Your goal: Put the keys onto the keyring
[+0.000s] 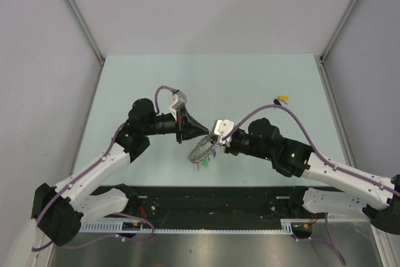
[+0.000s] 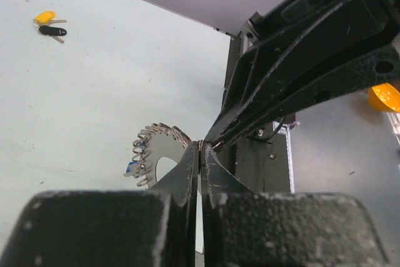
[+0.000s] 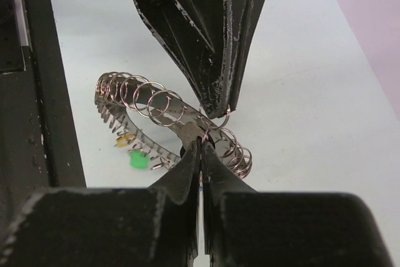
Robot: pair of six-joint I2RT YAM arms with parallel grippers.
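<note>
Jaws of left gripper [image 1: 206, 132] and right gripper [image 1: 216, 141] both clamp tight on the keyring [image 1: 200, 152], one side seemingly raised (keys [image 2: 50, 30] lie well apart).

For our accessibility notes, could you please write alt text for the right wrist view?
Two black grippers meet tip to tip, the right gripper from below and the left gripper from above, both shut on the large keyring of silver metal keys and wire loops. A small green plastic tag shows at its near edge, over the pale table.
</note>
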